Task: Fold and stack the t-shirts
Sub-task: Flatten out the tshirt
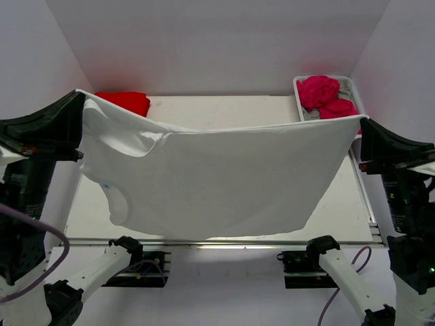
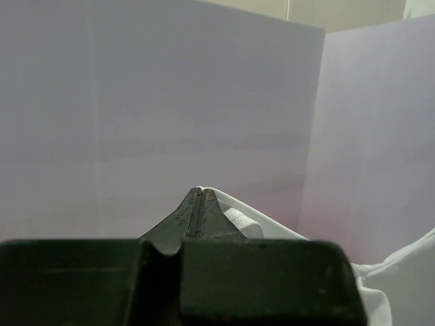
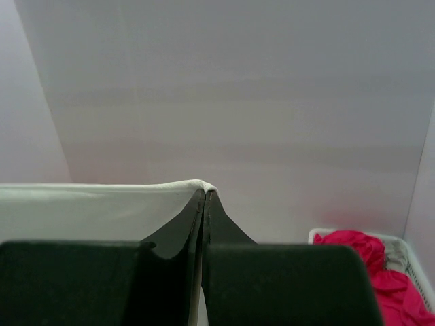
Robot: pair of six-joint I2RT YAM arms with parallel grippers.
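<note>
One white t-shirt (image 1: 224,176), one red t-shirt (image 1: 126,102), two magenta-pink t-shirts (image 1: 319,92) (both in the one white wire basket (image 1: 298,95)).

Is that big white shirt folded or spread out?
Spread out. The white t-shirt hangs as one wide sheet, its top edge stretched between the left pincer and the right pincer, each shut on a corner.

Lab booth: plain white partition walls (image 1: 217,41)

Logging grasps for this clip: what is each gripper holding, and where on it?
Both hold the white t-shirt aloft: left gripper pinches its upper left corner, right gripper its upper right corner.
</note>
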